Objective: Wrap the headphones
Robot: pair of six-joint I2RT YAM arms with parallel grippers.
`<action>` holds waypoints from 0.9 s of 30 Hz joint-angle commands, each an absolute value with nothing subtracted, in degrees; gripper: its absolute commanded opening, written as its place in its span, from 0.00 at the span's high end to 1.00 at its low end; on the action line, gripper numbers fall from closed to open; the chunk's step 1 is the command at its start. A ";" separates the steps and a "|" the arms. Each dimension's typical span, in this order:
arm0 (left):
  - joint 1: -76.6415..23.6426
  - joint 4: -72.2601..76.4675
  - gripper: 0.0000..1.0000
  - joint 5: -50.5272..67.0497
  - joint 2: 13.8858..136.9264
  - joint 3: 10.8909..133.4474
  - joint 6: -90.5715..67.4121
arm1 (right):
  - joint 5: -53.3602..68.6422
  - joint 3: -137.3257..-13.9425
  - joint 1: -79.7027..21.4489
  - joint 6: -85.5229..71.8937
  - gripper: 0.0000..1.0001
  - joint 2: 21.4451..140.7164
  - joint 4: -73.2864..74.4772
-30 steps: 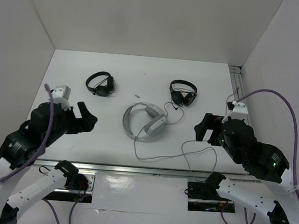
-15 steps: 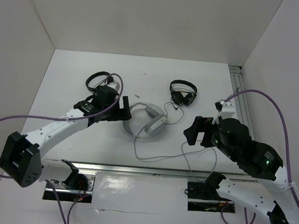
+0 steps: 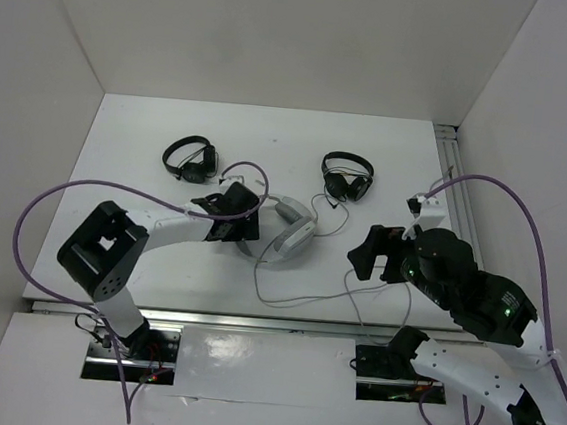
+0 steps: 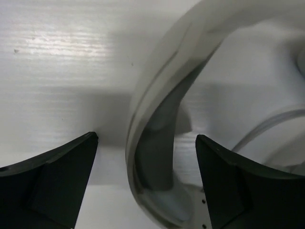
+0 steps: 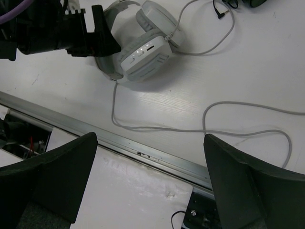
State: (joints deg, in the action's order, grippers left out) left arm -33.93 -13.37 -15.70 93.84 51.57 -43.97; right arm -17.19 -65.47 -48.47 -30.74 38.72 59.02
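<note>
white plastic and grey padding for gripping: finding the headphones (image 3: 286,235) lying flat just beyond the rail (image 3: 253,321), about midway along it, with the grey cable (image 3: 356,295) looping loose between them and the rail's right half. straddling the padded band (image 4: 157,119) with the left gripper (image 3: 238,213), jaws standing wide, one finger on either side and neither touching it in the wrist view. hovering the right gripper (image 3: 375,254) over the cable beyond the rail's right half, jaws wide too, holding nothing. judging the step in hand as securing the band before any winding. doing that well probably meaning lowering until both fingers are bracketing the band's full thickness, closing squarely across it rather than on its sloping edge, and pinning it against sliding toward the rail. then reaching for the cable close to the earcup (image 5: 145,59), not far down the slack. steering clear of the two black headphones (image 3: 190,158) lying farther beyond the rail.
</note>
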 commanded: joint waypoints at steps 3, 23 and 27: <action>-34.80 -13.88 0.46 -18.90 98.35 52.12 -49.99 | -16.70 -64.78 -48.16 -30.06 0.00 37.53 55.81; -40.52 -68.26 0.97 -28.92 51.94 88.12 -41.94 | -9.40 -36.75 -47.64 -26.72 0.00 25.39 9.79; -39.99 -76.87 0.97 -29.44 57.73 105.35 -40.61 | -4.32 -30.59 -47.64 -21.55 0.00 32.66 -8.40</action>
